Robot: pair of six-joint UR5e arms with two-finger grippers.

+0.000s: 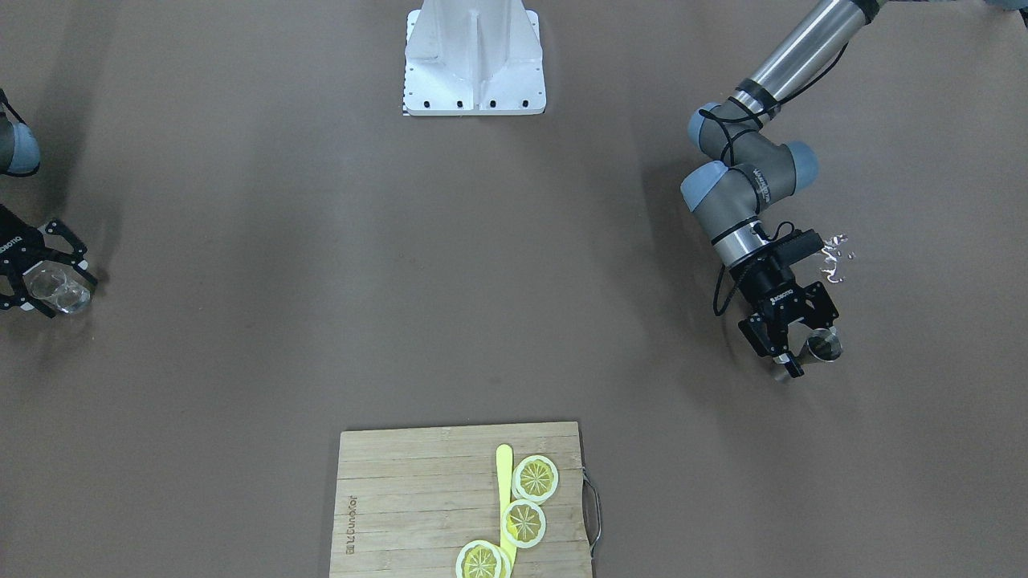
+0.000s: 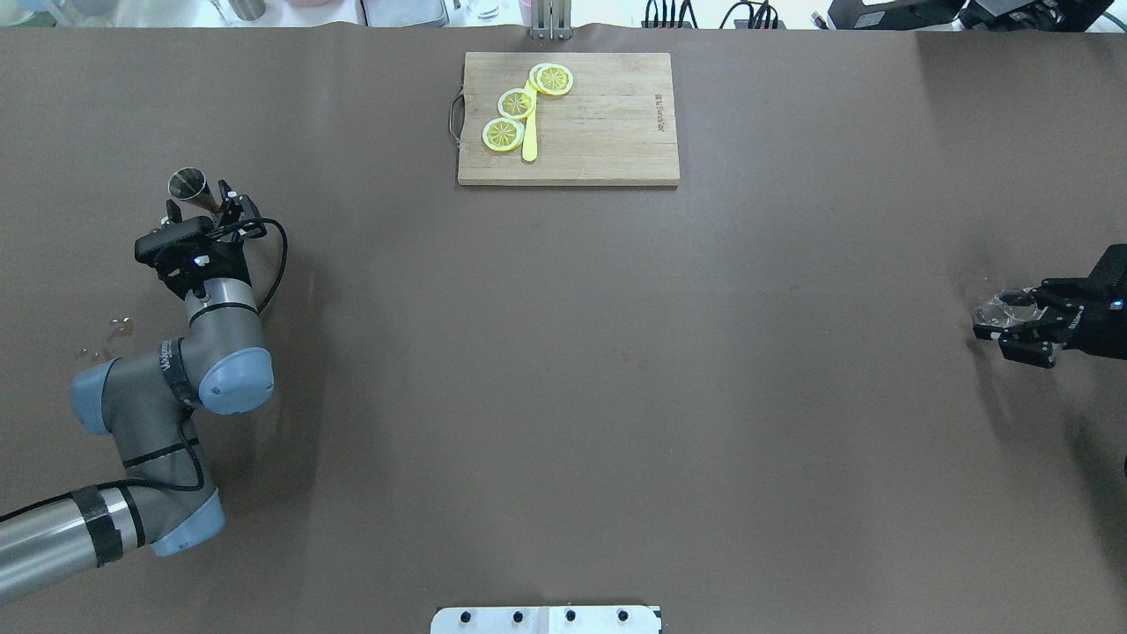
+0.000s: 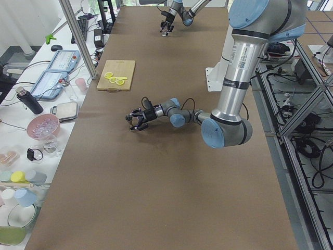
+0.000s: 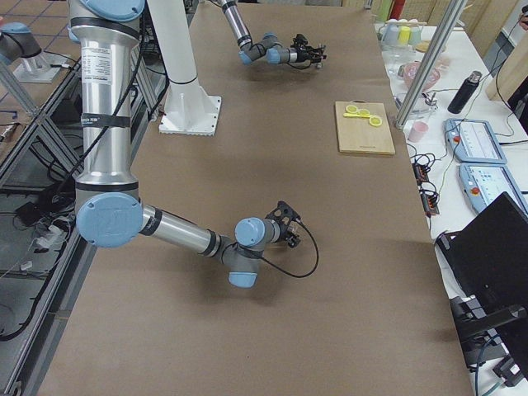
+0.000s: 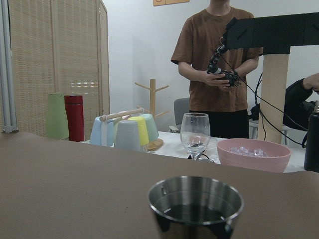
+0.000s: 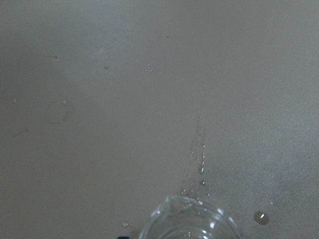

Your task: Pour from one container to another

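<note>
A small steel cup (image 1: 824, 347) stands upright between the fingers of my left gripper (image 1: 805, 343), which is open around it low over the table's left side. The left wrist view shows this steel cup (image 5: 195, 206) close up, with dark liquid inside. From above, the steel cup (image 2: 187, 184) sits just beyond the left gripper (image 2: 209, 204). At the far right side my right gripper (image 2: 1005, 327) is open around a clear glass (image 2: 1006, 307), standing on the table. The glass (image 1: 58, 291) shows rim and base; only its rim (image 6: 188, 220) shows in the right wrist view.
A wooden cutting board (image 2: 607, 123) with lemon slices (image 2: 517, 103) and a yellow knife (image 2: 529, 141) lies at the far middle edge. Water drops (image 1: 835, 257) glisten beside the left arm, and drops (image 6: 201, 154) wet the cloth under the glass. The robot base (image 1: 474, 56) is central.
</note>
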